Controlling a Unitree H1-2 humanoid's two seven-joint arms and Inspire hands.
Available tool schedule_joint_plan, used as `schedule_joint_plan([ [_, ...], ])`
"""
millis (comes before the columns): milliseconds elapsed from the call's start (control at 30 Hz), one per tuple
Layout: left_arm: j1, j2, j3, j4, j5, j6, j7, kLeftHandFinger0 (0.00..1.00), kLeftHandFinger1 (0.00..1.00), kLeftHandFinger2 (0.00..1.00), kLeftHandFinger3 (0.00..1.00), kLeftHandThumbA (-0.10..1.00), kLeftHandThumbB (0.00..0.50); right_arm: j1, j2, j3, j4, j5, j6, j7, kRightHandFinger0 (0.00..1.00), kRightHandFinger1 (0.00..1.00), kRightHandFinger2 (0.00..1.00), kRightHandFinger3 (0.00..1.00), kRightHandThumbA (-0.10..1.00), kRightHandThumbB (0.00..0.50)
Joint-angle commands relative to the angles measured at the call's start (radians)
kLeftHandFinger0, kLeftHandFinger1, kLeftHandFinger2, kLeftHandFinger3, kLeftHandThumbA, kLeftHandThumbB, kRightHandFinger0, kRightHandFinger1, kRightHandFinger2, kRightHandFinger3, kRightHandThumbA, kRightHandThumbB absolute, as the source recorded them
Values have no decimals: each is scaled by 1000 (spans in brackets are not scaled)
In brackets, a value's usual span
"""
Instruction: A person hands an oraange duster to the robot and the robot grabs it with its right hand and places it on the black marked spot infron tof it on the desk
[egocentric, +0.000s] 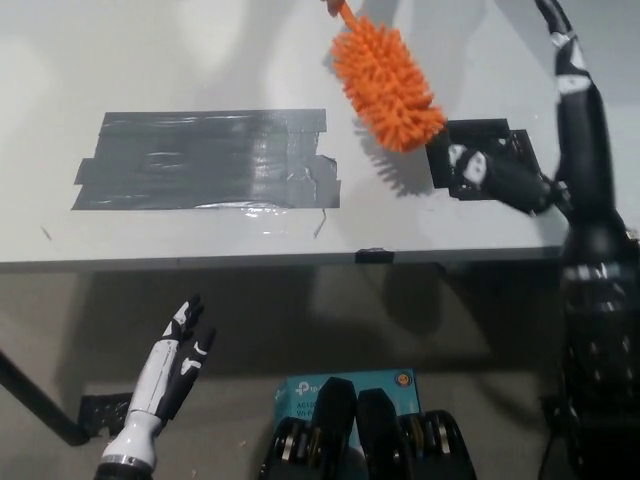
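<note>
Handover step: duster (386, 82) at upper middle, right hand (545, 120) open beside it, must grasp next

An orange duster (385, 82) of soft, bristly plastic spikes hangs above a smooth, matt pale-grey surface (200, 60) bearing a wrinkled, glossy grey tape patch (205, 160) and a smaller black tape square (500, 140).
</note>
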Motion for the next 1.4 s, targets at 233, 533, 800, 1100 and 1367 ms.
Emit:
schedule_joint_plan([
  [233,-16,7,-3,-33,-1,-19,4,1000,1000,1000,1000,954,93,-273,5,14,236,-10,131,38,1000,1000,1000,1000,1000,270],
  [533,-26,7,-6,-41,-5,-5,-7,1000,1000,1000,1000,943,97,-473,-2,43,579,-33,211,24,1000,1000,1000,1000,1000,304],
  [800,-34,9,-5,-43,-7,-5,-7,1000,1000,1000,1000,950,115,-613,17,40,952,-8,187,-48,1000,1000,1000,1000,1000,313],
  [1100,-37,10,-13,-46,1,-1,-11,1000,1000,1000,1000,952,115,-687,41,36,1230,32,162,-85,1000,1000,1000,1000,1000,346],
  [1367,-44,16,-18,-48,12,5,-10,1000,1000,1000,1000,931,101,-704,61,18,1352,90,157,-69,1000,1000,1000,1000,1000,352],
])
